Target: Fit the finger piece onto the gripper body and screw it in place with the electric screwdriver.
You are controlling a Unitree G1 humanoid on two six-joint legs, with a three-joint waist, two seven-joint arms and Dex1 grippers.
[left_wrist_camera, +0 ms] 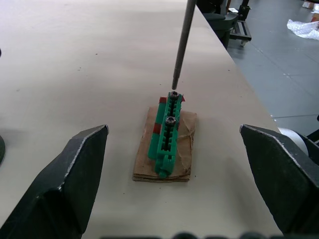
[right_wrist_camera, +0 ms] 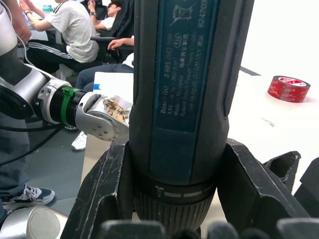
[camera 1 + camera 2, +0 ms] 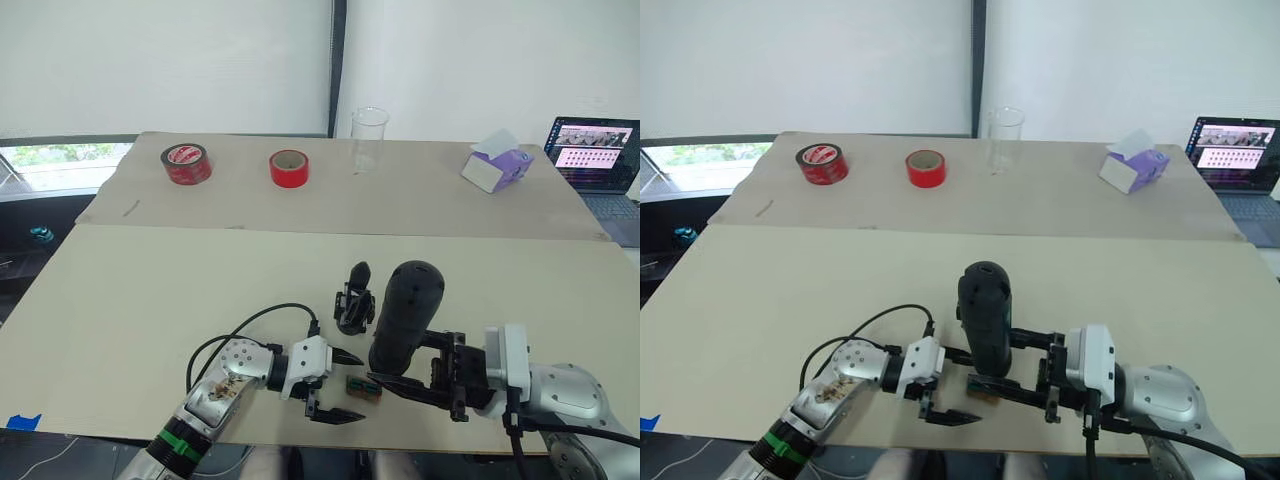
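In the left eye view, the thick black cylindrical electric screwdriver is gripped upright by the right gripper, beside the small black blocky gripper body on the beige table. The left gripper is spread wide and empty.

In the left wrist view, the thin metal bit is set on a screw in the green toothed strip on brown card.

In the right wrist view, the screwdriver barrel is clamped between both fingers.
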